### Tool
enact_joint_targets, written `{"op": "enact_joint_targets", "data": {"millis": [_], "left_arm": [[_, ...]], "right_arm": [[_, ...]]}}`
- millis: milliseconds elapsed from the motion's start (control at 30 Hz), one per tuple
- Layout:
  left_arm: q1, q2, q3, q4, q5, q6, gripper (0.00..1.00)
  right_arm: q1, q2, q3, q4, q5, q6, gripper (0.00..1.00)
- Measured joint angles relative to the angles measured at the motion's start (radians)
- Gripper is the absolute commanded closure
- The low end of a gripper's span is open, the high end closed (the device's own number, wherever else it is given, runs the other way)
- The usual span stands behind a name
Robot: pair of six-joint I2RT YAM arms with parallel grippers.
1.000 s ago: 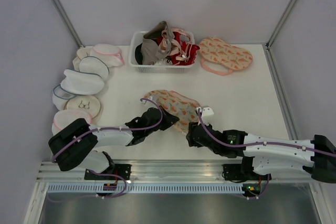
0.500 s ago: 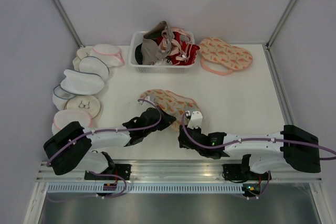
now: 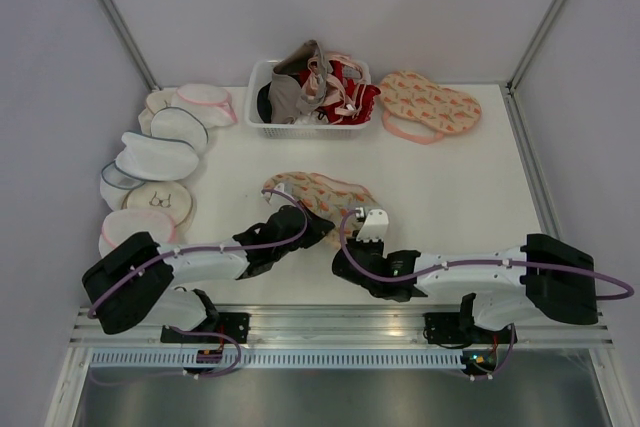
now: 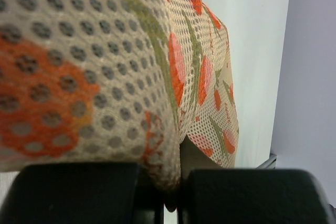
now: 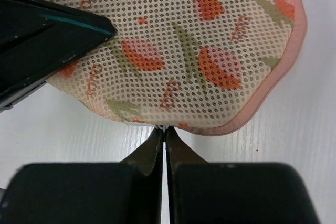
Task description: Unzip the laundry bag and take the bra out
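While I hold it from both sides, the laundry bag lies at the middle of the table, well apart from every edge. My left gripper is closed on a fold of its mesh at the near left lobe. My right gripper is pinched together at the bag's pink trimmed edge, on something too small to name. Bare tabletop stretches to the right of the bag. Behind the bag stands the basket, and white pouches line the left side. Compared with a second ago, my right arm has shifted a little left, and its gripper has closed.
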Motion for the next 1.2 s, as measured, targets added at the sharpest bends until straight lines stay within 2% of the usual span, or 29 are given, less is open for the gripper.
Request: {"op": "enact_joint_targets", "data": {"millis": [200, 433, 567, 700, 833, 967, 1000, 1033, 1067, 1200], "left_arm": [[-0.008, -0.022, -0.001, -0.018, -0.007, 0.001, 0.98], [0.015, -0.095, -0.045, -0.053, 0.014, 0.039, 0.98], [0.058, -0.162, -0.071, -0.071, 0.071, 0.097, 0.98], [0.151, -0.240, -0.110, -0.112, 0.083, 0.224, 0.98], [0.196, -0.311, -0.136, -0.109, 0.186, 0.365, 0.98], [0.196, -0.320, -0.122, -0.106, 0.267, 0.427, 0.98], [0.196, -0.320, -0.117, -0.105, 0.285, 0.436, 0.98], [0.196, -0.320, -0.113, -0.105, 0.292, 0.441, 0.98], [0.196, -0.320, -0.112, -0.105, 0.299, 0.442, 0.98], [0.196, -0.320, -0.111, -0.108, 0.306, 0.443, 0.98]], "right_arm": [[0.013, -0.046, 0.007, -0.089, -0.008, 0.020, 1.00], [0.013, -0.169, 0.023, -0.302, -0.059, 0.014, 1.00], [0.014, -0.217, 0.044, -0.392, -0.054, 0.029, 1.00], [-0.002, -0.224, 0.055, -0.523, -0.035, 0.011, 1.00], [-0.016, -0.204, 0.054, -0.533, -0.043, -0.040, 1.00], [-0.016, -0.191, 0.044, -0.463, -0.076, -0.111, 0.99], [-0.016, -0.192, 0.037, -0.434, -0.092, -0.132, 0.86], [-0.016, -0.194, 0.029, -0.398, -0.109, -0.150, 0.77], [-0.016, -0.199, 0.018, -0.354, -0.130, -0.171, 0.62], [-0.016, -0.229, -0.045, -0.171, -0.245, -0.233, 0.54]]}}
